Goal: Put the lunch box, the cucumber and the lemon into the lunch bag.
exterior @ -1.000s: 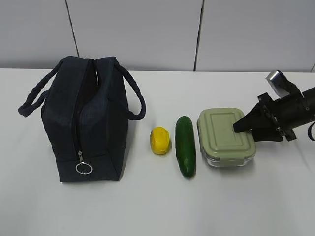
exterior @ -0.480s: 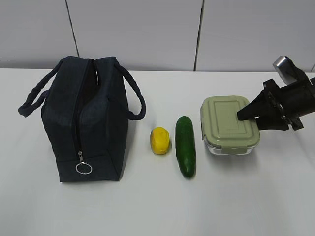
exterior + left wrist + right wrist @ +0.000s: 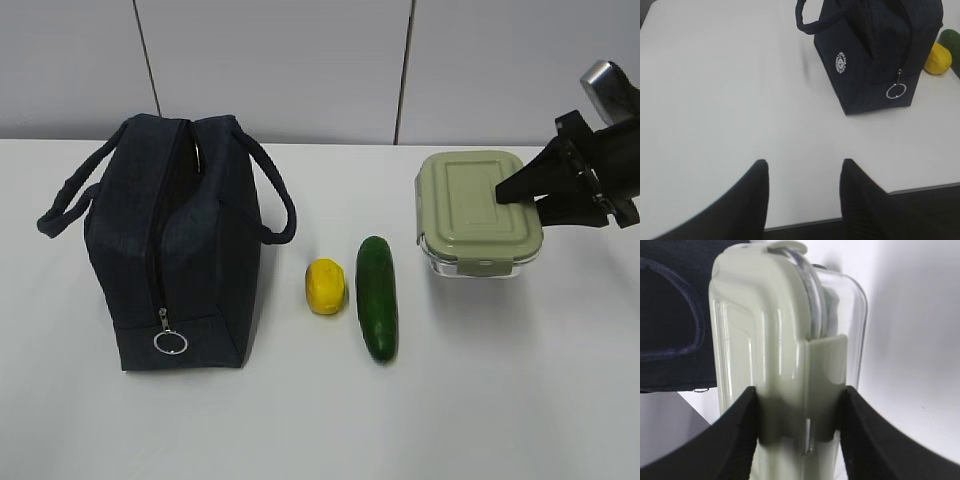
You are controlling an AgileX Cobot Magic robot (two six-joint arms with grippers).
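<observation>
The boxy fabric lunch bag [image 3: 170,250] was a really dark navy, with a silver ring pull [image 3: 170,343] on the zipper and a small white round logo [image 3: 841,62] on its side. The little oval lemon [image 3: 326,285] was bright yellow, and the smooth straight cucumber [image 3: 377,297] was deep green. The flat rounded lunch box [image 3: 478,212] had a pale sage-green lid over a clear base. Both grippers [image 3: 520,190] [image 3: 802,192] were plain black, the table [image 3: 330,420] white, the wall [image 3: 300,70] light grey.
</observation>
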